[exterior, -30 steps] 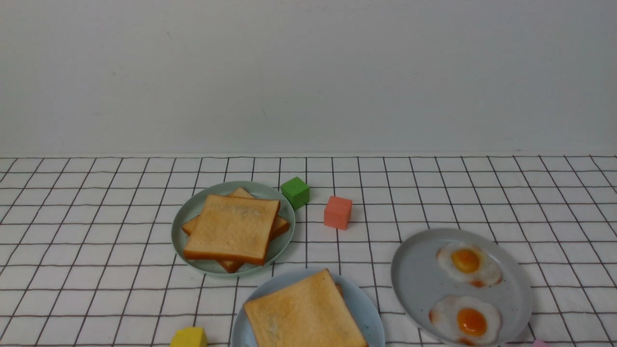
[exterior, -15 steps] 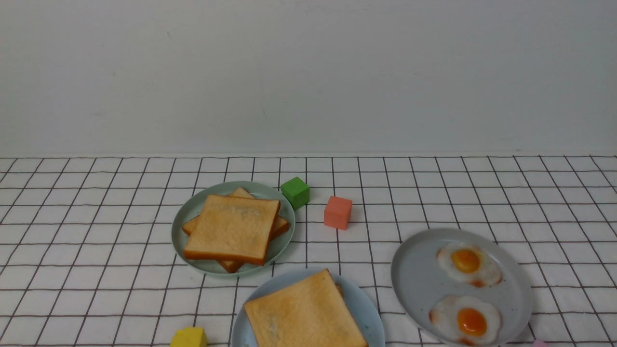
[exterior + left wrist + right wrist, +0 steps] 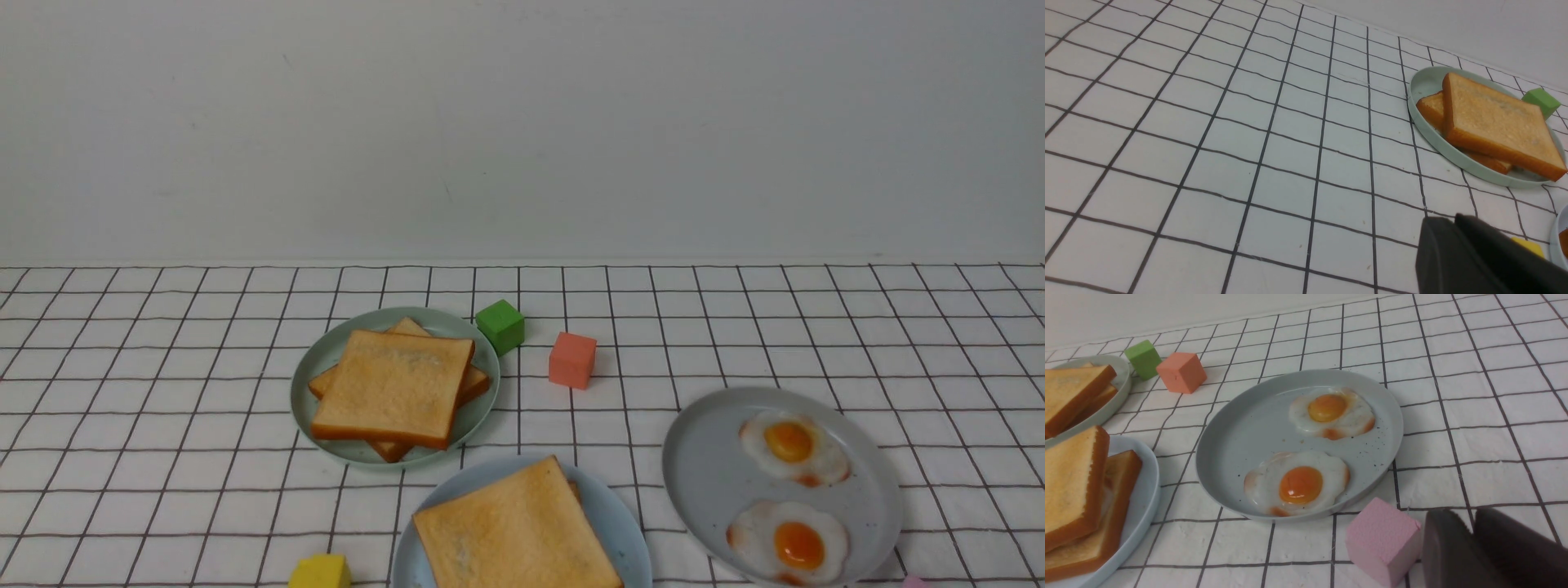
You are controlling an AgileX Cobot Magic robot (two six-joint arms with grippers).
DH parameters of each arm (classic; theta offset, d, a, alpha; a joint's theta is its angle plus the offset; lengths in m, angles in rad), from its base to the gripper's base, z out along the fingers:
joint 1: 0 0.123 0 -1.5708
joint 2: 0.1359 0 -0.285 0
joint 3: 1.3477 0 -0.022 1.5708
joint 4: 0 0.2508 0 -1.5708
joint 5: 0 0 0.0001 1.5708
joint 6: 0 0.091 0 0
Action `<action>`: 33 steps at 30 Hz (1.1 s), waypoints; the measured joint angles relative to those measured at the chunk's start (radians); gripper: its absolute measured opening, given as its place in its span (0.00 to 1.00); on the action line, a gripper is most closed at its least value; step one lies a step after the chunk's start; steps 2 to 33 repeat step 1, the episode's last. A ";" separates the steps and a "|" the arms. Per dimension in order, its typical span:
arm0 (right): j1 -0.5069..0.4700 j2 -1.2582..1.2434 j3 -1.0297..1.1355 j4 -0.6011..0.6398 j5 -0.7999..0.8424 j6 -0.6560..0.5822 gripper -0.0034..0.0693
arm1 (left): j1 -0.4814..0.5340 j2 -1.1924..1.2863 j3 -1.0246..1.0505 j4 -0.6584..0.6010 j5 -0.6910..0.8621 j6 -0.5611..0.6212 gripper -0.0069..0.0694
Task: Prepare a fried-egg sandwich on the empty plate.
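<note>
The sandwich (image 3: 518, 527) lies on the blue plate (image 3: 616, 523), near the middle of the bench (image 3: 188, 457) in the front view and cut off by its near edge. Two square toast slices are stacked, golden on the face and browner at the crust. The upper slice is set askew over the lower one, and some egg white (image 3: 1107, 500) is glimpsed between them.

The fingertips of the left tool (image 3: 1455, 222) are seen close together, but they are dark and blurred; whether they meet cannot be told. The fingertips of the right tool (image 3: 1466, 518) are also blurred and close together, and whether a gap is left cannot be told. Nothing is seen held by either tool. The pink block (image 3: 1380, 539) is partly covered by the right tool's near finger; contact cannot be judged.

The egg filling is hidden in the front view and is shown only from the right wrist. By the left wrist view, just a sliver of the blue plate is given, with a bit of brown crust. Both tools are shown only by their own wrist views. The pink block is barely caught in the front view but is shown more fully from the right wrist, near the grey plate (image 3: 1229, 457) with its two fried eggs (image 3: 1300, 484).
</note>
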 joint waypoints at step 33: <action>0.000 0.000 0.000 0.000 0.000 0.000 0.22 | 0.000 0.000 0.000 0.000 0.000 0.000 0.15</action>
